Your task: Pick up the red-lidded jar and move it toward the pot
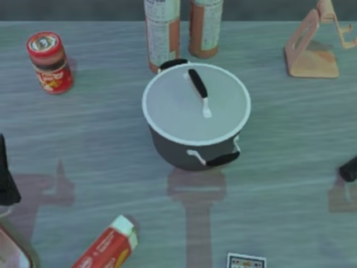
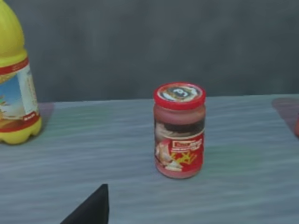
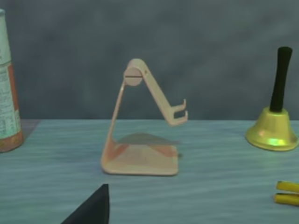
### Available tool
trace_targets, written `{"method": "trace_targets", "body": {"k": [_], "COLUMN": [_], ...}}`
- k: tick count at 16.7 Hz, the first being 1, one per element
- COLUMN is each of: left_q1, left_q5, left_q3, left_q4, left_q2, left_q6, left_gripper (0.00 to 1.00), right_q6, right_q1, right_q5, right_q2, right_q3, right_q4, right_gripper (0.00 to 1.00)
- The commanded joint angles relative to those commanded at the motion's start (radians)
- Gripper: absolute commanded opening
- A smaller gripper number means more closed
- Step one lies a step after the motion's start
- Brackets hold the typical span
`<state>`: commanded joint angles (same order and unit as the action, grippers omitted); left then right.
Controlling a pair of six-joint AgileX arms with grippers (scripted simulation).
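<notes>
Jar (image 1: 49,61) is standing upright at far-left of table (image 1: 100,151), untouched, well apart from pot (image 1: 195,120) in the middle. Left gripper (image 1: 8,178) is sitting at left edge, nearer than the jar; can't tell if its fingers are apart or closed. Right arm is idling at right edge. Pickup not begun: I'd approach w/ jaws wide, straddle the body below the lid, squeeze square, lift straight, then carry right, clear of the canisters (image 1: 181,28).

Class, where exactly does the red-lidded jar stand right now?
In the top view the red-lidded jar stands upright at the table's far left, apart from the pot at centre.
</notes>
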<state>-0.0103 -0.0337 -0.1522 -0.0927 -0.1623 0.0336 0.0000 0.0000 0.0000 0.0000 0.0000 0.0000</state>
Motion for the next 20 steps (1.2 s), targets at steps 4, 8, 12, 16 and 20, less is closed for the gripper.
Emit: {"method": "trace_targets", "body": {"k": [4, 8, 12, 16, 20], "left_q1": [-0.016, -0.031, -0.04, -0.041, -0.032], "left_q5": [-0.044, -0.089, -0.123, -0.137, -0.13], "left_q3": [-0.232, -0.525, -0.85, -1.195, -1.548], "left_q4": [-0.143, -0.331, -0.548, -0.763, -0.942], "left_q2": [-0.248, -0.57, -0.944, -1.341, -1.711], "left_q6": [0.041, 0.083, 0.122, 0.157, 0.191], "left_gripper": [1.0, 1.0, 1.0, 1.0, 1.0], "right_q6": [0.0, 0.0, 0.0, 0.0, 0.0], "right_q1": [0.0, 0.0, 0.0, 0.0, 0.0], "right_q5": [0.0, 0.0, 0.0, 0.0, 0.0], "right_q2": [0.0, 0.0, 0.0, 0.0, 0.0], "right_q3": [0.0, 0.0, 0.0, 0.0, 0.0], "right_q4": [0.0, 0.0, 0.0, 0.0, 0.0], "right_gripper": [1.0, 1.0, 1.0, 1.0, 1.0]}}
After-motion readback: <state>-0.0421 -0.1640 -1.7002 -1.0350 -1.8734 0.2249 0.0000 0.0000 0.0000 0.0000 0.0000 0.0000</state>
